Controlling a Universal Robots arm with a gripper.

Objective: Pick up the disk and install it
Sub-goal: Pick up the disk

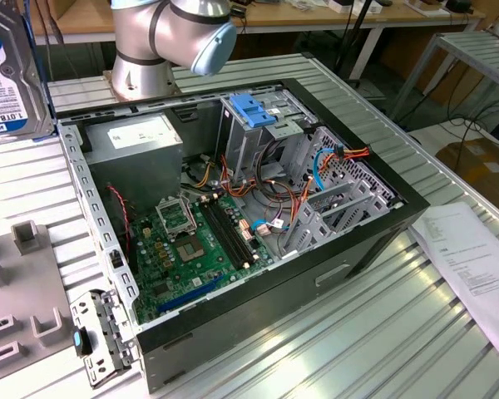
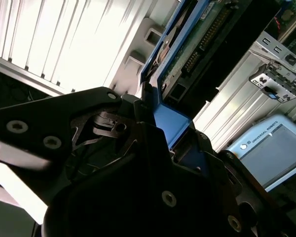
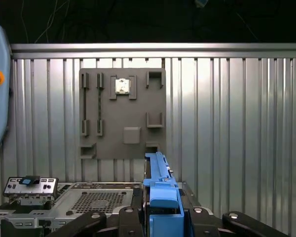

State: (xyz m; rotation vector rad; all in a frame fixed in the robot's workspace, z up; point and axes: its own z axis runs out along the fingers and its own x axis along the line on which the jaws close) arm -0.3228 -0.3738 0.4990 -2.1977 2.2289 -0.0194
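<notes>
The disk (image 3: 163, 195) (blue-railed) between fingers (image 3: 197, 223)

arm (image 1: 150, 33): silver-grey metal sections, thick and cylindrical, on a round flanged base, seen in the exterior view | joint cap (image 1: 214, 46): pale blue, smooth, domed | claw (image 3: 163, 217): matte black angular plates and linkage bars in both wrist views | screws (image 2: 17, 127): bright silver round heads, set into the black plates
</notes>
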